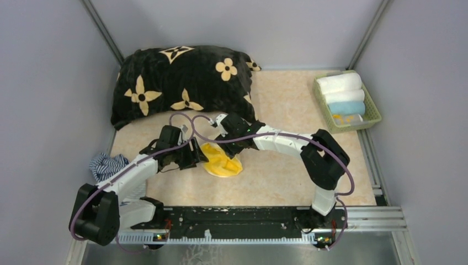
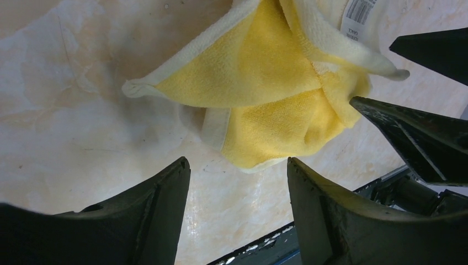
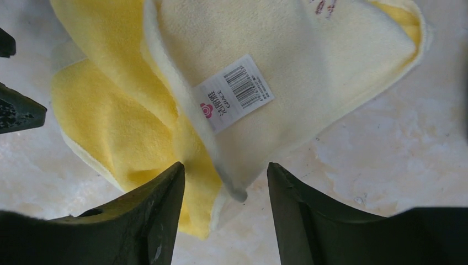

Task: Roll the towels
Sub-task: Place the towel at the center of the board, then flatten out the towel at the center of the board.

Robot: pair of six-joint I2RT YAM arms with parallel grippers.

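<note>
Clearly the rolling is only partly done. At the far right of the table (image 1: pixel 287 171), a green basket (image 1: pixel 376 108) holds finished work: two white rolls (image 1: pixel 338 83) and a light blue roll (image 1: pixel 347 107), with something yellowish beneath them that we cannot identify.

We judge the yellow towel (image 1: pixel 222 163) to be the piece in hand. It lies crumpled mid-table between the two arms, folded over itself with its pale underside and barcode label (image 3: pixel 237 91) turned up. It is not rolled at all.

The left gripper (image 2: pixel 237 161) hovers just beside the towel's near edge, jaws apart with only bare table between them. The right gripper (image 3: pixel 225 165) also has its jaws apart. A corner of the towel lies in the gap below them, and neither finger is pinching it.

To our eye, the cloth needs flattening before any roll can begin. We see no grey-and-yellow towel. The black cushion (image 1: pixel 182 83) and the striped cloth (image 1: pixel 107 164) lie off to the left.
</note>
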